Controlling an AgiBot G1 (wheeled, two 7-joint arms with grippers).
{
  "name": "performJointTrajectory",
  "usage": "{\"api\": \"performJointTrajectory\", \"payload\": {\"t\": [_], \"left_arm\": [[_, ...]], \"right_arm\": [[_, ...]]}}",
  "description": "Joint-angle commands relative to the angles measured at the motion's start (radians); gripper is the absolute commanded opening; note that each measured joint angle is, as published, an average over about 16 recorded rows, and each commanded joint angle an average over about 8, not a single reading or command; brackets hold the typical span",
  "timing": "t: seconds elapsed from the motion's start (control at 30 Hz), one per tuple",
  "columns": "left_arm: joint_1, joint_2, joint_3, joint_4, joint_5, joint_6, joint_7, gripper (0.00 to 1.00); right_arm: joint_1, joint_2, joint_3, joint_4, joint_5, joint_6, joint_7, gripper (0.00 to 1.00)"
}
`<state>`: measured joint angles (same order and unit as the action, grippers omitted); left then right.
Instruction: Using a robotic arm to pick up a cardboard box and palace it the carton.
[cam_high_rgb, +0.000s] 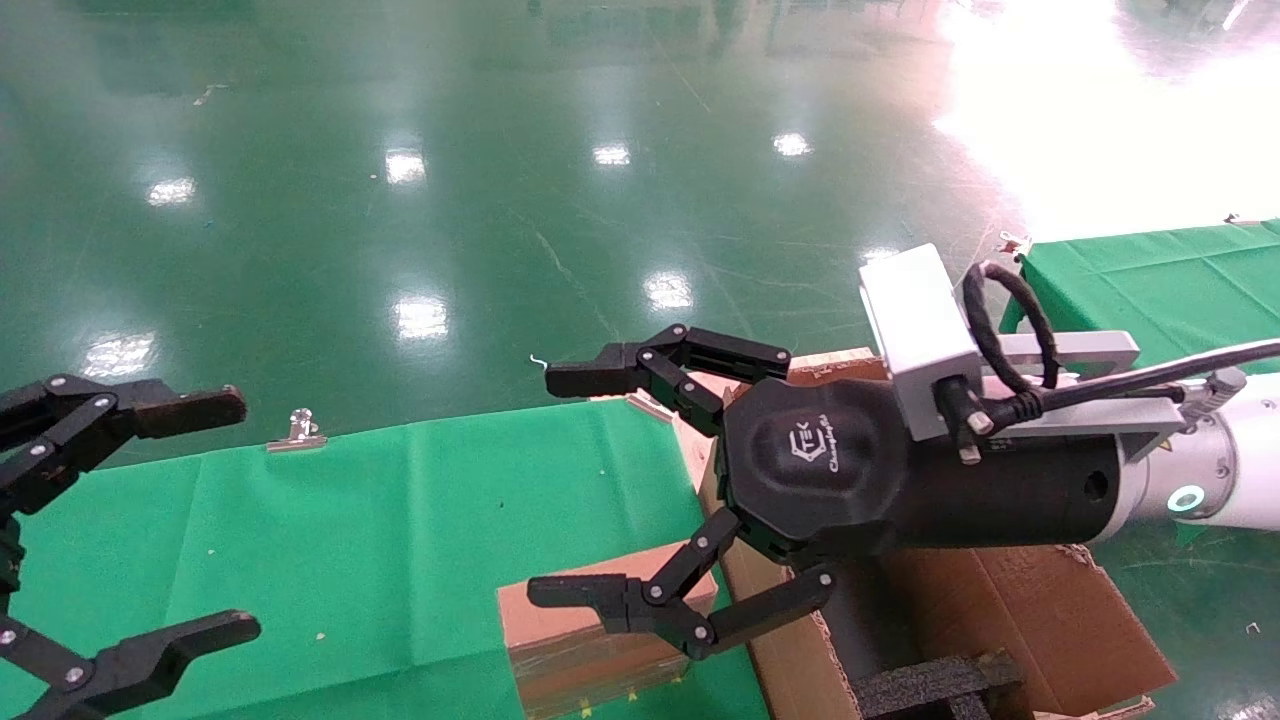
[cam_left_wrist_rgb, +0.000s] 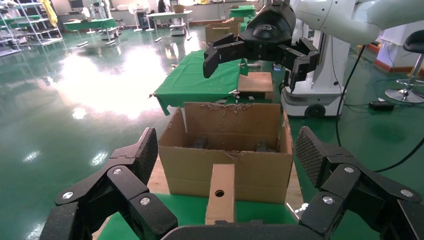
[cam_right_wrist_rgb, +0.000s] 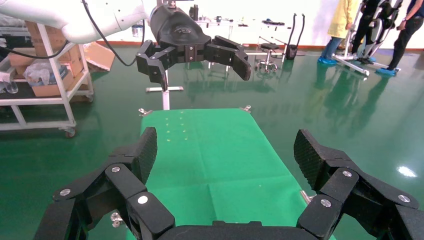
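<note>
The small brown cardboard box (cam_high_rgb: 570, 672) lies on the green table (cam_high_rgb: 380, 520), right beside the large carton (cam_high_rgb: 1040, 620) with torn flaps and black foam (cam_high_rgb: 930, 685) inside. The white robotic arm (cam_high_rgb: 1215, 480) reaches in from the right. Its right gripper (cam_high_rgb: 565, 485) hangs open above the box, holding nothing, and its lower finger covers part of the box. In the left wrist view the box (cam_left_wrist_rgb: 220, 192) shows its round hole in front of the carton (cam_left_wrist_rgb: 225, 167). My left gripper (cam_high_rgb: 215, 520) stands open at the table's left end, empty.
A metal clip (cam_high_rgb: 297, 430) holds the cloth at the table's far edge. A second green-covered table (cam_high_rgb: 1150, 280) stands at the back right. Shiny green floor lies beyond. A shelf cart (cam_right_wrist_rgb: 45, 75) and people (cam_right_wrist_rgb: 340, 20) stand far off.
</note>
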<state>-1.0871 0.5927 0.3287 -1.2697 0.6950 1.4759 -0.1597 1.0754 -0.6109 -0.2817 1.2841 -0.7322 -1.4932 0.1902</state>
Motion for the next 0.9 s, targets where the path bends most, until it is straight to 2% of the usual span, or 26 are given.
{"api": "performJointTrajectory", "payload": {"t": [0.03,0.47,0.5,0.73,0.77,0.9], "left_arm": [[0.0,0.0,0.0,0.0,0.0,0.0,0.0,1.0],[0.0,0.0,0.0,0.0,0.0,0.0,0.0,1.0],[0.0,0.0,0.0,0.0,0.0,0.0,0.0,0.97],[0.0,0.0,0.0,0.0,0.0,0.0,0.0,0.1],[0.0,0.0,0.0,0.0,0.0,0.0,0.0,0.01],[0.0,0.0,0.0,0.0,0.0,0.0,0.0,0.0]], "right_arm": [[0.0,0.0,0.0,0.0,0.0,0.0,0.0,1.0],[0.0,0.0,0.0,0.0,0.0,0.0,0.0,1.0],[0.0,0.0,0.0,0.0,0.0,0.0,0.0,1.0],[0.0,0.0,0.0,0.0,0.0,0.0,0.0,1.0],[0.0,0.0,0.0,0.0,0.0,0.0,0.0,1.0],[0.0,0.0,0.0,0.0,0.0,0.0,0.0,1.0]]}}
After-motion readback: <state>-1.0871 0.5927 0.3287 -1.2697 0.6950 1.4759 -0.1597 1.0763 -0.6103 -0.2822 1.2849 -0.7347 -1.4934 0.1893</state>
